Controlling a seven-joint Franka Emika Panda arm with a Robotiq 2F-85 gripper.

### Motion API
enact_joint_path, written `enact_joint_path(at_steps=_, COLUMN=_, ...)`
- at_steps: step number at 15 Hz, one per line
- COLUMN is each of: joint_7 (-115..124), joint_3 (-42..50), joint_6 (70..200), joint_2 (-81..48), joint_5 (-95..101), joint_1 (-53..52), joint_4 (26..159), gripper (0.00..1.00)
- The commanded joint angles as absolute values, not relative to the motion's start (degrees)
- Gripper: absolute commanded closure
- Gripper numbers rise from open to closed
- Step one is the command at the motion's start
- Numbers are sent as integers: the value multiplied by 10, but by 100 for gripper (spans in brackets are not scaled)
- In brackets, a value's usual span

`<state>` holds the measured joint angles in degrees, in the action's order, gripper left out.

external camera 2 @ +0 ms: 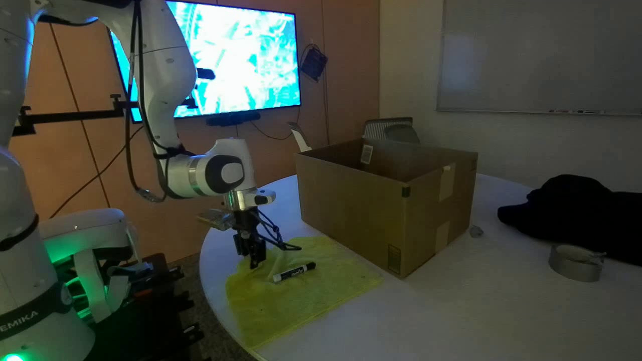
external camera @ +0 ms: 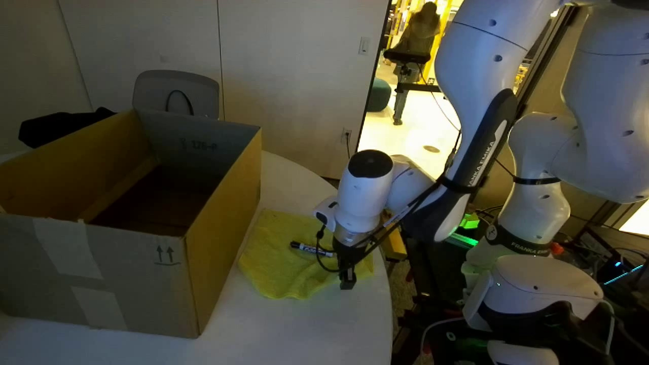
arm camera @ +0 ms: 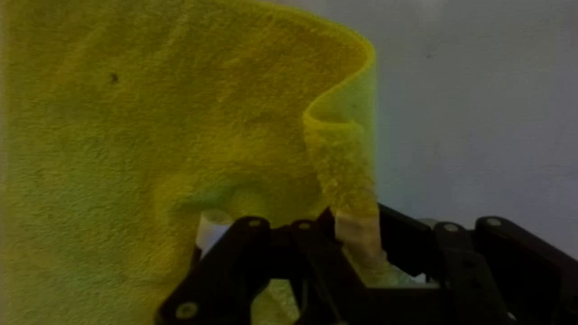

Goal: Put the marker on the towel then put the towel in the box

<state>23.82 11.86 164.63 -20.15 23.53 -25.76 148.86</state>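
In an exterior view we see the robot arm [external camera 2: 169, 80] arched across the upper left of the frame, a bright screen [external camera 2: 246, 60] behind it. Left of centre, its gripper [external camera 2: 255, 261] points down, tips at the upper-left part of the yellow towel [external camera 2: 306, 306]. We find the marker [external camera 2: 295, 272] lying on the towel. The open-topped cardboard box [external camera 2: 351, 205] stands right of centre on the white table [external camera 2: 501, 321]; at far right we spot a grey tape roll [external camera 2: 572, 268].
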Motion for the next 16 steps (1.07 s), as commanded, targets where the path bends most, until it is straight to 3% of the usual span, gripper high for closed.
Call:
enact_joint_path(at_steps=1, joint_7=270, joint_3=169, joint_6=1670, joint_2=-149, joint_5=250, joint_1=-257, joint_4=1518, gripper=90)
enact_joint_path(at_steps=16, joint_7=427, joint_3=338, joint_6=1695, joint_2=-135, joint_5=224, joint_1=-217, joint_4=1535, gripper=89)
